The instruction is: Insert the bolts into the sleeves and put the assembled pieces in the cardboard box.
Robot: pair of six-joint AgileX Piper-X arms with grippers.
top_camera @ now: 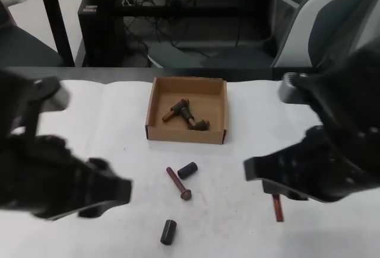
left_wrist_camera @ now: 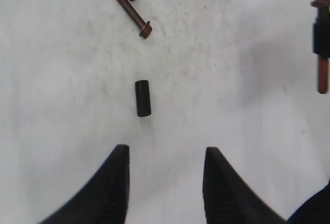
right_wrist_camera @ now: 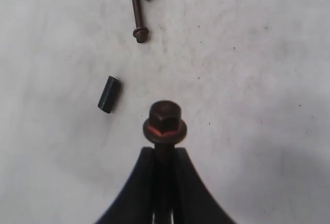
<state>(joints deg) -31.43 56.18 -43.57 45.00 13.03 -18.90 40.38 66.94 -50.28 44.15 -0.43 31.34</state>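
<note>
Bolts two: loose bolt (top_camera: pixel 178 182), clamped bolt (right_wrist_camera: pixel 164 123) pinched in right gripper (right_wrist_camera: pixel 164 154); two sleeves (top_camera: pixel 187 169) (top_camera: pixel 168 232); left gripper (left_wrist_camera: pixel 166 151) spread, empty.

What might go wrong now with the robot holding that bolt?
The right end effector pinches the bolt by its thin shank, so it might tilt or slip. The sleeve lies loose on its side near the open left end effector; a poor grab might roll it away.
</note>
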